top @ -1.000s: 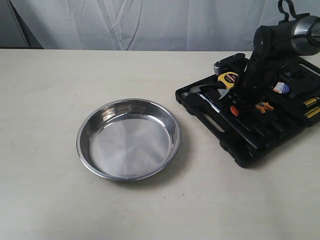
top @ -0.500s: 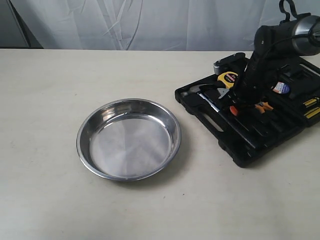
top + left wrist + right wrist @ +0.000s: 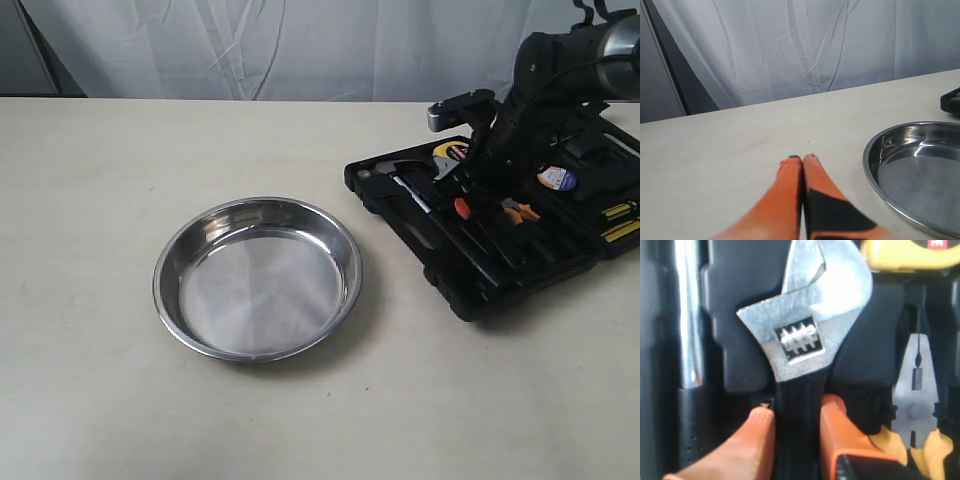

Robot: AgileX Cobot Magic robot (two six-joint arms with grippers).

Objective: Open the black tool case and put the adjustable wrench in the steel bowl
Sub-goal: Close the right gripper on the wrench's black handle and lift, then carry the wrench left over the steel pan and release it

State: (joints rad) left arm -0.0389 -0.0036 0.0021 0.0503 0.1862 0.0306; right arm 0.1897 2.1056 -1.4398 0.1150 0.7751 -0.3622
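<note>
The black tool case (image 3: pixel 480 270) lies open at the right of the table, tools in its moulded tray (image 3: pixel 740 300). The adjustable wrench (image 3: pixel 805 325) rests in the tray, silver head (image 3: pixel 445 168) showing beside my arm. My right gripper (image 3: pixel 797 412) is shut on the wrench's black handle, one orange finger (image 3: pixel 760 435) pressed against each side. The steel bowl (image 3: pixel 257 285) sits empty at the table's middle. My left gripper (image 3: pixel 802 159) is shut on nothing, raised over the bare table beside the steel bowl (image 3: pixel 920 170); the exterior view does not show it.
Around the wrench lie a hammer (image 3: pixel 687 315), a yellow tape measure (image 3: pixel 910 252) and yellow-handled pliers (image 3: pixel 917 390). The exterior view shows the hammer head (image 3: pixel 385 172) at the case's left end and yellow tools (image 3: pixel 620 215) at its right end. A white curtain hangs behind the table.
The right arm has lifted and drawn back a little, and the open case has shifted with it toward the back left. The bowl has not moved.
</note>
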